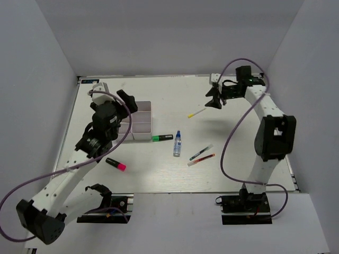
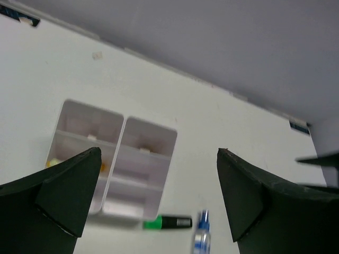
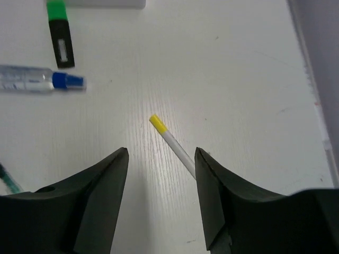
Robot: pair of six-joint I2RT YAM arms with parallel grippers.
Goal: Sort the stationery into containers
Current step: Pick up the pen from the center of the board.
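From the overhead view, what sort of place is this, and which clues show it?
Probably a robotics lab test cell: a white table boxed in by grey walls, the left arm and right arm bolted at its edge, with a green highlighter beside a white tray.

White table (image 1: 159, 169) — plain grey walls (image 1: 175, 37)

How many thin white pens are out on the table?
3: the yellow-ended pen beneath the right gripper, the green-ended pen and red-ended pen side by side right of the blue-capped tube. Others may be hidden.
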